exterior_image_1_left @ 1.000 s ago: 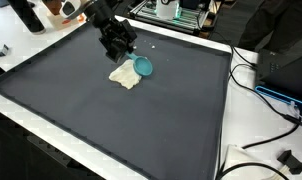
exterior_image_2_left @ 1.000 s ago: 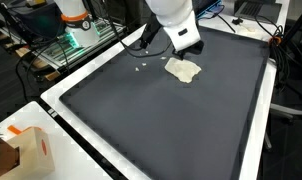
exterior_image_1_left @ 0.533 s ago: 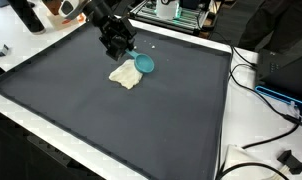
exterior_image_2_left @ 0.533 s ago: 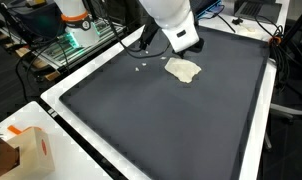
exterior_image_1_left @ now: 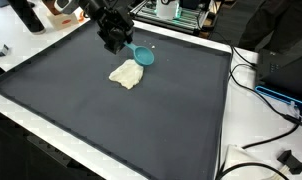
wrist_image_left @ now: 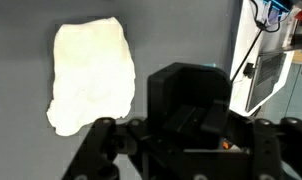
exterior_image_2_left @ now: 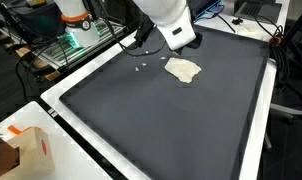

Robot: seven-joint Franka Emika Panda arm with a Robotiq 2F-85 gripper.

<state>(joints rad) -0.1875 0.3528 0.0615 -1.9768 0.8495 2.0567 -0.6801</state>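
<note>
Exterior views, bench (exterior_image_1_left: 51, 140): a white-edged bench is shown in both exterior views, with cables and equipment crowded along its far side.
Mat (exterior_image_1_left: 141, 120): almost the whole top is covered by a dark mat, laid flat.
Arm (exterior_image_2_left: 171, 20): the far part of the mat is overhung by the white arm; in an exterior view the tip is hidden behind its housing.
Dough (exterior_image_1_left: 125, 74): a small cream piece of dough is spread flat on the far half of the mat, below the pincer. In the wrist view the dough (wrist_image_left: 89, 75) is seen up and to the left of the dark fingers, apart from them. It is judged light, soft and limp. It would best be pinched at an edge, since a flat middle offers nothing to grip.
Pincer (exterior_image_1_left: 117, 46): it is held well above the far edge of the dough. The jaws are closed on the scoop. How far they are parted cannot be told from any view.
Scoop (exterior_image_1_left: 144, 56): a small teal scoop is seen hard against the pincer's tip, beyond the dough. It is gripped, not merely touched. It is judged light, stiff and smooth, so somewhat slippery. The handle is the likeliest hold.
</note>
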